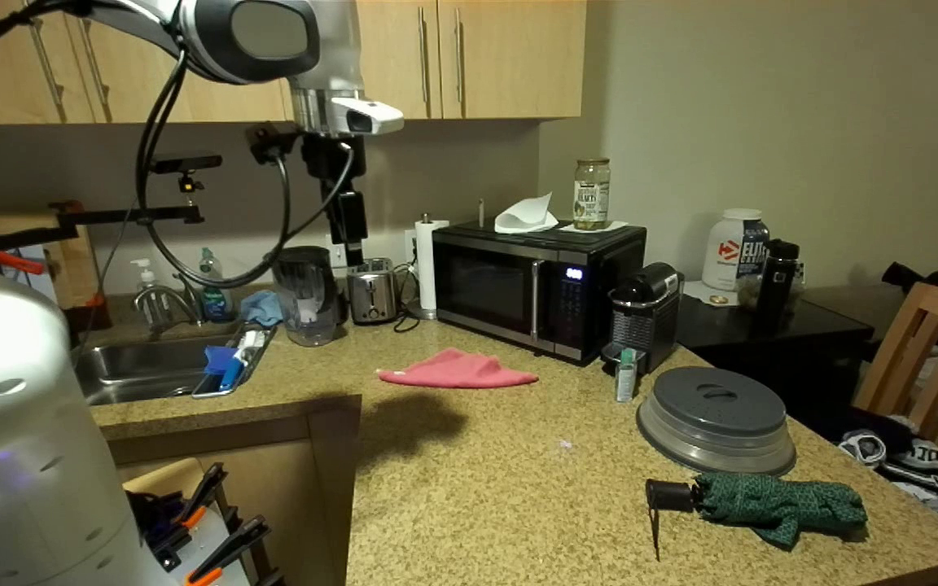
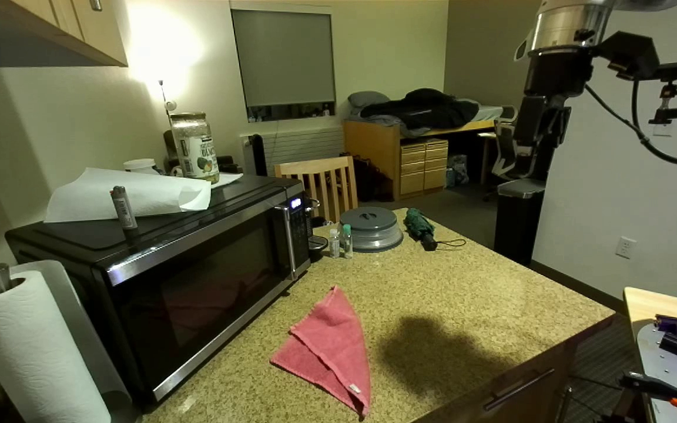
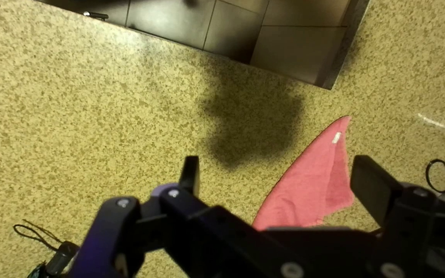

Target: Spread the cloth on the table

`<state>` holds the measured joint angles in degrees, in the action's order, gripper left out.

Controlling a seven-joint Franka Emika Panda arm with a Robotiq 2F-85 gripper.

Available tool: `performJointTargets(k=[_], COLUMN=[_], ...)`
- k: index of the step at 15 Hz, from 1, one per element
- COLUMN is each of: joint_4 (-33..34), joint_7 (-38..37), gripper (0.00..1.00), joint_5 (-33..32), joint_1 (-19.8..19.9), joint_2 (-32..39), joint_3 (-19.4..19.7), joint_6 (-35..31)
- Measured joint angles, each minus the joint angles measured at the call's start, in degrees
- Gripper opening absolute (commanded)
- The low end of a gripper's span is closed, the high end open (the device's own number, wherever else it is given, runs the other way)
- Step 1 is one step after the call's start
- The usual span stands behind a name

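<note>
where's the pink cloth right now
In an exterior view, the pink cloth lies mid-picture on the speckled countertop, in front of the microwave and left of the green-capped bottle.

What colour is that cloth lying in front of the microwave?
The cloth is pinkish red; it shows best in an exterior view.

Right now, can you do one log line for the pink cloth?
gripper: open, empty | pink cloth: folded over, lying on speckled countertop | spreading: not done
</note>
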<state>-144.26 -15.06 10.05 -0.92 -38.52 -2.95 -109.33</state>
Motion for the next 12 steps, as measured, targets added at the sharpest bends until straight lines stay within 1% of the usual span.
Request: performJointTargets(k=[5, 12], joint_4=[6.35, 16.58], joint_7=[0.48, 2.28], gripper=[1.0, 1.0], joint_5=[-0.7, -3.13], joint_1=[0.06, 0.1], joint_2=[9.62, 23.02], joint_3=[0.01, 0.89], joint_6=[-3.9, -4.2])
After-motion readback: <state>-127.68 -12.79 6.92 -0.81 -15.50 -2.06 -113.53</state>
